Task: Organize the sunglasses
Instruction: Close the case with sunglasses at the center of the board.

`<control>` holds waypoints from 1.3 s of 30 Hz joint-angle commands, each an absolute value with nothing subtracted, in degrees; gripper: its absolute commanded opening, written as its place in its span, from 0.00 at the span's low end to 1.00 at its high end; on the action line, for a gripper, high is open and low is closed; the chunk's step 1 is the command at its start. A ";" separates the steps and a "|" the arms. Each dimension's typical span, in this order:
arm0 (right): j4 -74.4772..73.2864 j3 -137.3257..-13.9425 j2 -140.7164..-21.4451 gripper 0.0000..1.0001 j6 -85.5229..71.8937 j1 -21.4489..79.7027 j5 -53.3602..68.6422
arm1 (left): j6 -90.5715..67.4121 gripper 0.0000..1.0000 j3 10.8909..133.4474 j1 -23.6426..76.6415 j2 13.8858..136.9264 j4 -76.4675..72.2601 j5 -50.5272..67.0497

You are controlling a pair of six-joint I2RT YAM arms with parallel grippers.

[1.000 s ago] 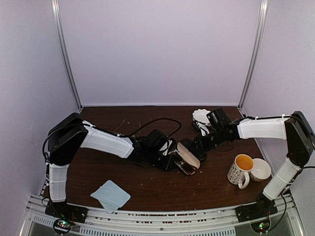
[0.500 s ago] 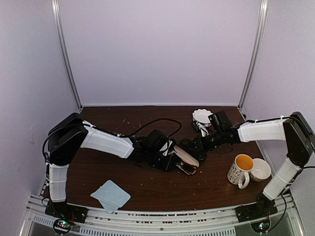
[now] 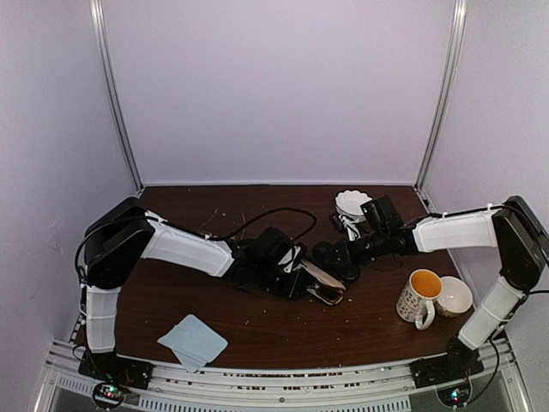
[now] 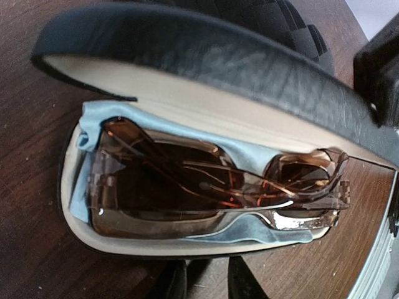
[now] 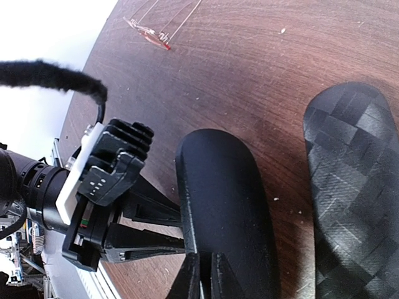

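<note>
A pair of sunglasses (image 4: 206,187) with brown lenses and translucent brown arms lies in the open black case (image 4: 187,246) on a light-blue cloth (image 4: 249,156). The case lid (image 5: 224,212) hangs low over them, its cream lining showing in the left wrist view. My left gripper (image 4: 206,283) stands partly open, its tips against the case's near wall and bare wood between the fingers. My right gripper (image 5: 209,274) is shut, its tips resting on the lid's outside near the rim. Thin wire-framed glasses (image 5: 156,28) lie on the table farther off.
A second black case with a woven pattern (image 5: 349,187) lies just beside the lid. A mug (image 3: 420,293) and a white bowl (image 3: 455,294) stand at the right, and another white dish (image 3: 350,202) sits at the back. A light-blue cloth (image 3: 193,341) lies at the front left.
The case lid has swung down from nearly upright to low over the sunglasses. My right gripper followed it leftward and its jaws narrowed. The left arm has not moved.
</note>
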State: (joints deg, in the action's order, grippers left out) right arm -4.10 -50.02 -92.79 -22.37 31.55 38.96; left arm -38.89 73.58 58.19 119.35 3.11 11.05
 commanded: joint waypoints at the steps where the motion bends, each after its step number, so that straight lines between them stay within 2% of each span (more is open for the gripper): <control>1: -8.59 -47.17 -95.40 0.07 -22.90 34.18 37.28 | -38.03 0.26 74.44 58.36 120.12 1.14 11.20; 20: -7.56 -45.99 -98.95 0.05 -24.46 39.20 32.60 | -38.03 0.26 73.77 58.36 119.37 1.05 10.87; 29: -13.23 -48.53 -93.94 0.05 -21.29 39.26 28.65 | -36.83 0.26 71.85 58.36 114.01 2.52 7.61; 39: -18.69 -51.61 -85.28 0.08 -18.37 39.29 23.93 | -32.81 0.29 66.78 58.36 103.07 7.54 -2.26</control>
